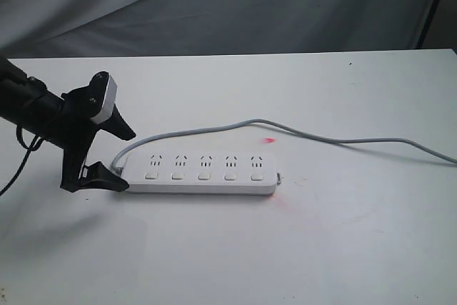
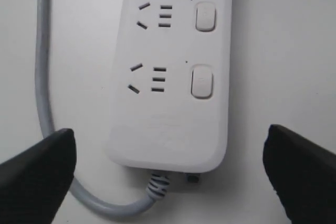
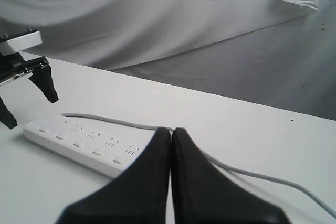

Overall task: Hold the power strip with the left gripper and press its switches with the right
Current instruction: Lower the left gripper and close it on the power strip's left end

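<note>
The white power strip lies flat on the white table, its five switches in a row along the near side. Its grey cord leaves the left end and loops back to the right. My left gripper is open at that left end, one jaw behind the strip and one in front, touching neither side. In the left wrist view the left gripper straddles the strip's cord end, with two switches beyond. My right gripper is shut and empty, well back from the power strip; the exterior view does not show it.
The cord runs off the table's right edge. A small red light spot lies on the table behind the strip. Grey cloth hangs behind the table, and a black stand is at the far right.
</note>
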### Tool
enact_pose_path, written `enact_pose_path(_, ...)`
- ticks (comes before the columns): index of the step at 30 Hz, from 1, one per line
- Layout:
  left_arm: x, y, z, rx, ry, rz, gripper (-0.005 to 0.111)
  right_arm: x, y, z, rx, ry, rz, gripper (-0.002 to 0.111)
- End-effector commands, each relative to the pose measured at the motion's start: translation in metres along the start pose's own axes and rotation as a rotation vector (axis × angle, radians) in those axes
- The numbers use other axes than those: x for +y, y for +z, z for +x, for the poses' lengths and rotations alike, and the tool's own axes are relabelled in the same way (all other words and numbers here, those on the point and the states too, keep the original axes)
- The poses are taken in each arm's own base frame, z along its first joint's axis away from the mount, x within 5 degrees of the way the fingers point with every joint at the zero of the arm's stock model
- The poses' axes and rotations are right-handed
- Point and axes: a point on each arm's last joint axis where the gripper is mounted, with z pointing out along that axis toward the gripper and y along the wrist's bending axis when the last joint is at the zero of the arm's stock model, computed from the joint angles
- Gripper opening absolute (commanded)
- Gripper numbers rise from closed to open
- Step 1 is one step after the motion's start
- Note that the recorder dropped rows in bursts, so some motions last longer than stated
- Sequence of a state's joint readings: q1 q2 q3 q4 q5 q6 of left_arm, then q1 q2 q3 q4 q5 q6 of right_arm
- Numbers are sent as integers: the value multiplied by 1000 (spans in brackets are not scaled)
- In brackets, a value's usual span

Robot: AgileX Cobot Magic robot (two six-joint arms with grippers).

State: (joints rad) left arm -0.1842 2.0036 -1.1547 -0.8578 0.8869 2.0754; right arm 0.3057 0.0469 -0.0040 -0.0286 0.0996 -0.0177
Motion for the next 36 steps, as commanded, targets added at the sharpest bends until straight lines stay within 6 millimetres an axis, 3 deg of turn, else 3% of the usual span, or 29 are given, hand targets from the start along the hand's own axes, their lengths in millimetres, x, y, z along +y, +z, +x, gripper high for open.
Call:
enact_pose_path(1,1,7,-1,-8,-12,3,90,0,0,0,-13,6,5,0)
enact_pose_path(10,14,12,-3,-20,-23,27,90,0,0,0,-13,6,5,0)
enact_pose_path(25,12,31,7,3,-38,101,90,0,0,0,-13,6,5,0)
enact_pose_path(36,12,31,7,5,-36,97,86,0,0,0,-13,6,5,0)
